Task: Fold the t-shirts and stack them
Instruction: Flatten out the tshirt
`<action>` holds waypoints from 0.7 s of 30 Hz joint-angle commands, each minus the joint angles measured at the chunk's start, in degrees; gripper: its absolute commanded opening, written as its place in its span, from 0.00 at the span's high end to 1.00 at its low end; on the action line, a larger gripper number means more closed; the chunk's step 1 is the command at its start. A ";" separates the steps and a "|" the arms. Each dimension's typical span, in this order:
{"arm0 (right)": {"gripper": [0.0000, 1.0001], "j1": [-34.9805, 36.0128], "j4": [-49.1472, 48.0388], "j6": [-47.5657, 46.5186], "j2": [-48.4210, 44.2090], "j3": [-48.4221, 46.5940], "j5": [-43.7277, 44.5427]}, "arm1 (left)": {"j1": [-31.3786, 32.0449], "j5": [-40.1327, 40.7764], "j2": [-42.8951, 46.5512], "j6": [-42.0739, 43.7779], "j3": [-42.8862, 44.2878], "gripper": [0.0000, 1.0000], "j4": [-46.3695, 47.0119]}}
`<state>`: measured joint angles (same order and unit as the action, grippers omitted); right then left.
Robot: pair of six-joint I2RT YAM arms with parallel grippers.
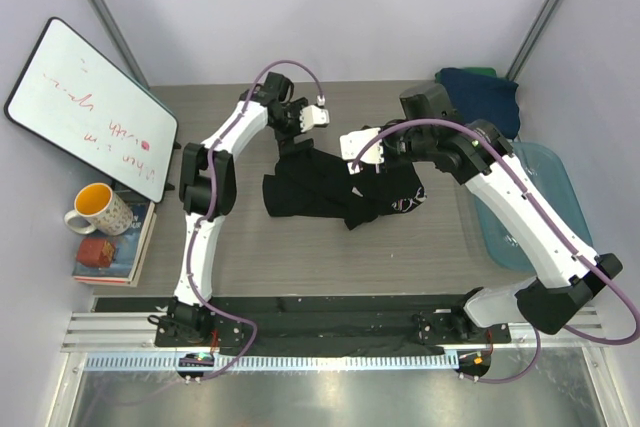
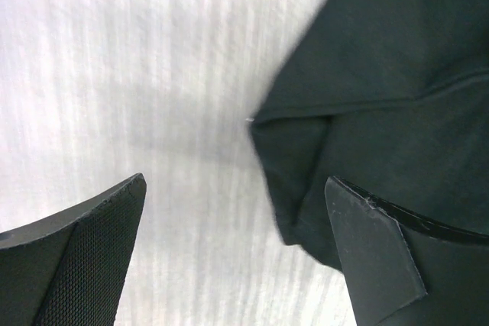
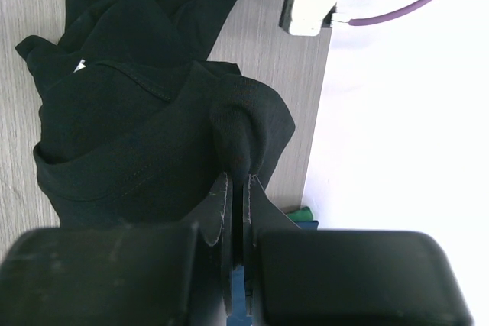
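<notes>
**Right gripper clamped on the soft black cloth t-shirt**

Both its fingers are pressed together on a raised fold of cloth. From that pinch the shirt spreads crumpled ahead of the gripper and to its left, across the grey wood-grain desk. I see the left gripper spread wide and holding nothing, one finger over a hemmed corner of the shirt, the other over bare desk. Beyond the right gripper a folded navy cloth tee lies beside a translucent blue plastic tub.

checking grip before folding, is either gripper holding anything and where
The right gripper pinches a raised fold of the black t-shirt; the open left gripper holds nothing.
</notes>
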<state>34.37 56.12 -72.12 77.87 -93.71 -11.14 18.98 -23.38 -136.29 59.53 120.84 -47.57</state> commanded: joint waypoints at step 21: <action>0.99 -1.41 -5.40 0.13 0.00 -0.77 0.15 | -0.53 -4.13 -3.90 5.16 1.07 0.00 0.73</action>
<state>33.26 54.30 -72.12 78.00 -92.03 -11.05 18.94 -25.63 -139.90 62.65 122.83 -45.17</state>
